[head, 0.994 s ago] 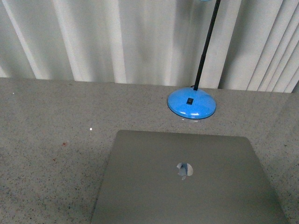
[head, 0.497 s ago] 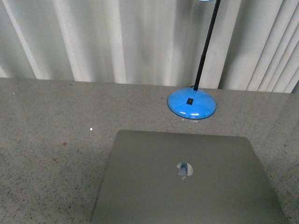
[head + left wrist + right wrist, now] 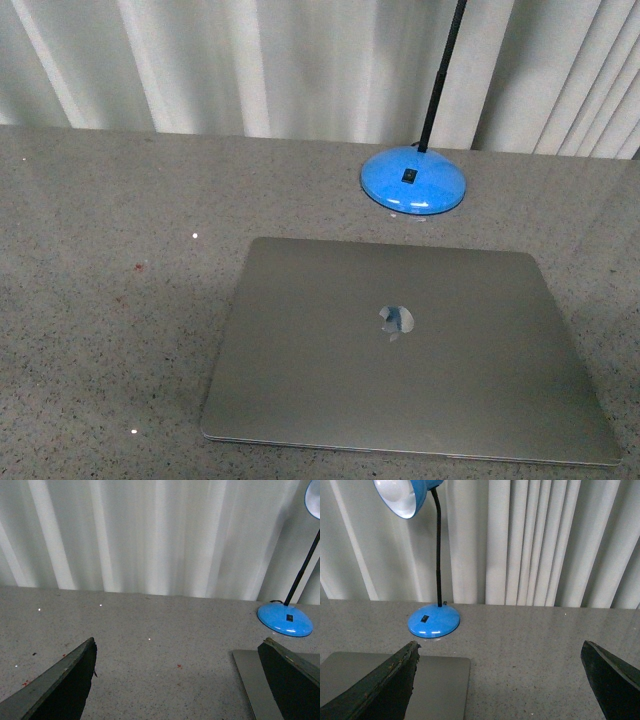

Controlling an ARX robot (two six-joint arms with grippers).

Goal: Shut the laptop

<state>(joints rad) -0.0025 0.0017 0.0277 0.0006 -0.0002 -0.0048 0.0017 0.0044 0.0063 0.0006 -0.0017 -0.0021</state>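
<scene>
The laptop (image 3: 405,345) lies flat on the speckled grey table (image 3: 100,330) with its lid down, a shiny apple logo in the middle of the grey-silver lid. Neither arm shows in the front view. My left gripper (image 3: 177,680) is open over bare table to the left of the laptop; the laptop's corner (image 3: 252,685) shows beside one dark finger (image 3: 292,677). My right gripper (image 3: 500,680) is open too, over the table to the right of the laptop, whose corner (image 3: 442,680) lies beside one finger (image 3: 387,682).
A blue desk lamp stands behind the laptop, its round base (image 3: 413,183) on the table and a black neck (image 3: 438,555) rising to a blue shade (image 3: 402,495). White pleated curtains (image 3: 280,60) close off the far edge of the table.
The front view has tilted down: the laptop and the lamp base sit higher in the picture, and the laptop's whole lid with its front edge now shows.
</scene>
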